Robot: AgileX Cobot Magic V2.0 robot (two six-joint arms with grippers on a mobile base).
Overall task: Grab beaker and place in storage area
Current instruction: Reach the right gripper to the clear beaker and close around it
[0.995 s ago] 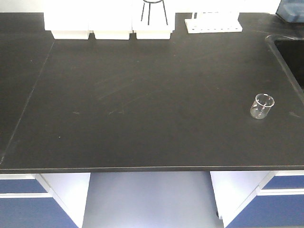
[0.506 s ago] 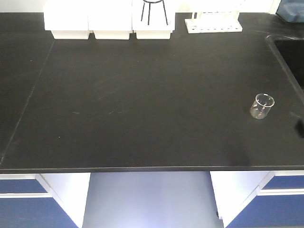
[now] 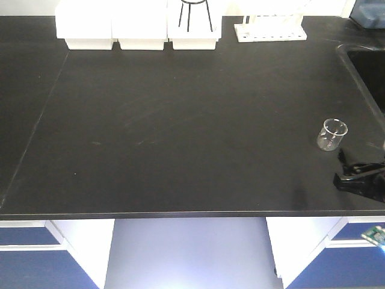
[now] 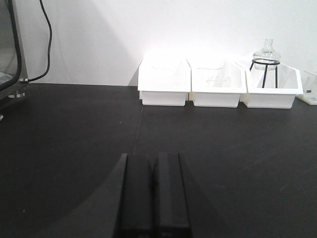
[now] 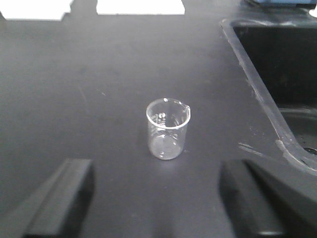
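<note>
A small clear glass beaker (image 3: pixel 332 134) stands upright on the black benchtop (image 3: pixel 180 132), near the right side beside the sink. My right gripper (image 3: pixel 352 171) hovers just in front of it, low over the bench, and does not touch it. In the right wrist view the beaker (image 5: pixel 168 129) stands beyond the gap of the right gripper (image 5: pixel 158 198), which is open wide and holds nothing. My left gripper (image 4: pixel 153 158) is shut, its fingers pressed together over bare benchtop, and it is out of the front view. The storage area is in view.
Three white bins (image 3: pixel 138 27) line the back edge, one holding a black tripod with a glass flask (image 4: pixel 265 62). A white rack (image 3: pixel 271 30) stands to their right. The sink (image 3: pixel 368 66) opens at the far right. A seam (image 3: pixel 36 126) crosses the bench's left side.
My right gripper has come into the front view from the lower right and now sits just in front of the beaker. The beaker has not moved.
</note>
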